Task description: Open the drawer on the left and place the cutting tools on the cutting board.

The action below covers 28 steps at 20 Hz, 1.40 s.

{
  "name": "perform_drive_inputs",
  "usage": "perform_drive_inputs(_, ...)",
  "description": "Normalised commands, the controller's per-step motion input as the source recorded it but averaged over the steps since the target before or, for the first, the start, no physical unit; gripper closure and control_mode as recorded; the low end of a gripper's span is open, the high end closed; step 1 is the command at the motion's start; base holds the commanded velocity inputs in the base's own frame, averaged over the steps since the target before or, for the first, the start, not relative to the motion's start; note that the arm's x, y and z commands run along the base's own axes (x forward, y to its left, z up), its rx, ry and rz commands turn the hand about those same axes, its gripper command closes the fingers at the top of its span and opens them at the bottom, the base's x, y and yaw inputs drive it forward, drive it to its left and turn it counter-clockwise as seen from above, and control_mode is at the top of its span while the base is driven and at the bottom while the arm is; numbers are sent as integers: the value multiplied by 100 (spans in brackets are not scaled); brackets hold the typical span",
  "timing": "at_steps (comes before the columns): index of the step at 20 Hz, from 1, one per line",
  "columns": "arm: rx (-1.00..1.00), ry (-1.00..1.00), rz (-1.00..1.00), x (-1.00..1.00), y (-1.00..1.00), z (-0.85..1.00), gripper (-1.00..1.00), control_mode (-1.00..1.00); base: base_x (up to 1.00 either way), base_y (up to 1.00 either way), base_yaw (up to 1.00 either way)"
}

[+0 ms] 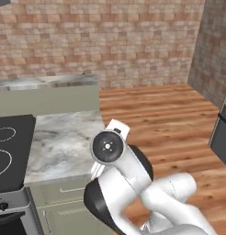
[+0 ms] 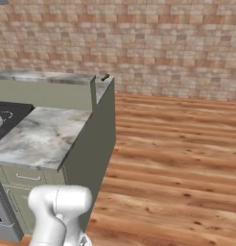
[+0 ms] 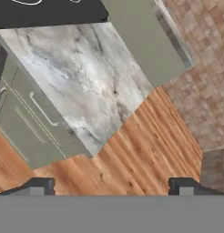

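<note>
Pincer [image 3: 112,186]: we see its two dark tips at the bottom of the hand view, far apart, with nothing between them. It is wide open and holds nothing.
Where the pincer looks: it hangs over the wood floor [image 3: 145,150], just past the corner of the bench.
Bench [image 1: 64,142]: we see a grey marble top. It sits beside the black stove [image 1: 9,151], and nothing lies on its top.
Drawer [image 1: 71,189]: it is green, just under the bench top, with a thin silver bar. It is shut. In the hand view we see it on the left, at a slant. The pincer is not touching it.
Door [image 1: 64,220]: a taller green door sits under the drawer.
Back ledge [image 2: 48,79]: a higher green part with a marble top stands behind the bench. A tiny dark thing [image 2: 105,77] lies at its end. We cannot tell what it is.
Wall [image 1: 110,36]: red and tan bricks.
</note>
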Motion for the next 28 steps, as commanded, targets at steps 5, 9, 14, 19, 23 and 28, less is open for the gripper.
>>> perform_drive_inputs(5, -17, -11, 22, -58, 51, -25, -100, -100, 0, 0, 0)
perform_drive_inputs(9, -8, -16, 18, -51, 20, -38, -100, -100, 0, 0, 0)
perform_drive_inputs(14, -3, -12, 12, -23, 8, -49, -100, -100, 0, 0, 0)
perform_drive_inputs(19, -7, -2, 7, 0, 11, -58, -100, -100, 0, 0, 0)
perform_drive_inputs(23, -15, 0, 2, 3, 20, -54, -100, -100, 0, 0, 0)
perform_drive_inputs(28, -18, 0, 0, 10, 17, -51, -100, -100, 0, 0, 0)
